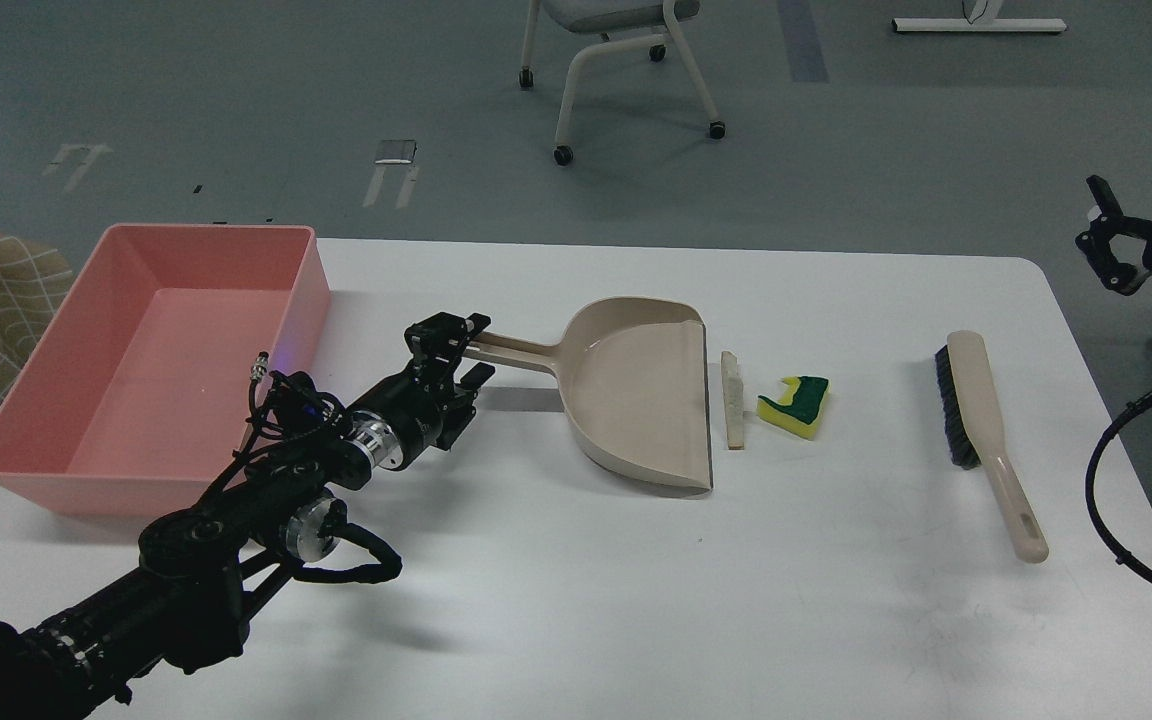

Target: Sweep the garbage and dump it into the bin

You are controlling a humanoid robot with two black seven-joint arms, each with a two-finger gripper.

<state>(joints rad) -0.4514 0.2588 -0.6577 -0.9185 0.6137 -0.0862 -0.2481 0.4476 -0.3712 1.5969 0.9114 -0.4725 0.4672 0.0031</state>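
Observation:
The garbage lies mid-table: a yellow sponge chunk with a green top (794, 406) and, left of it, a thin whitish slice (732, 413). The slice lies right in front of the open mouth of the beige dustpan (641, 390). The pink bin (151, 365) stands at the table's left, with nothing in it. My left gripper (464, 350) is at the end of the dustpan's handle (516, 350), one finger on each side of it, with a gap showing. My right gripper (1101, 240) is open, off the table's right edge.
A beige hand brush with black bristles (981, 430) lies at the right of the white table (576, 600). A dark cable loop (1126, 500) hangs by the right edge. A wheeled chair (626, 60) stands on the floor behind.

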